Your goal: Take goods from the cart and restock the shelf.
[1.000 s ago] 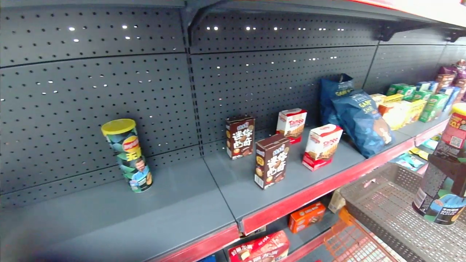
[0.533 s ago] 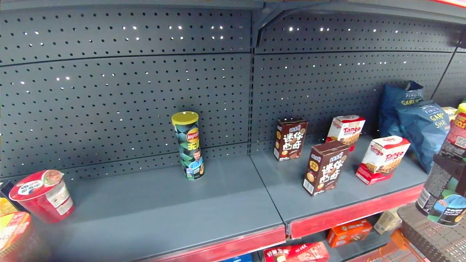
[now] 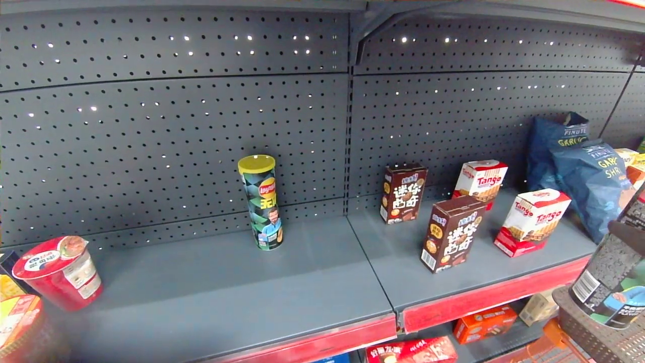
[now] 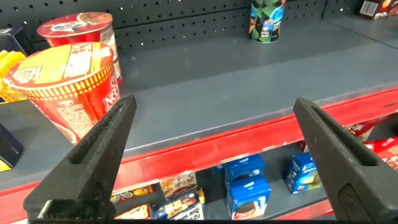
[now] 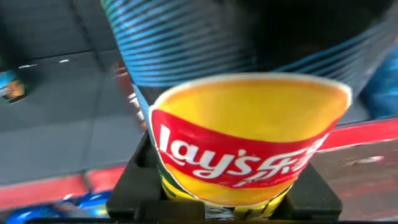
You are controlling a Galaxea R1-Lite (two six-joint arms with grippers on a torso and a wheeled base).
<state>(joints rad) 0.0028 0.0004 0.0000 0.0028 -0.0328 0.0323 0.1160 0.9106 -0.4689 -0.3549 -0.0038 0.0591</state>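
Black right jaws clamp tilted chip can [image 3: 602, 269].

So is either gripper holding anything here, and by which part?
The right gripper is shut on a chip can, clamped around its body partway up. The left gripper is open and holds nothing.
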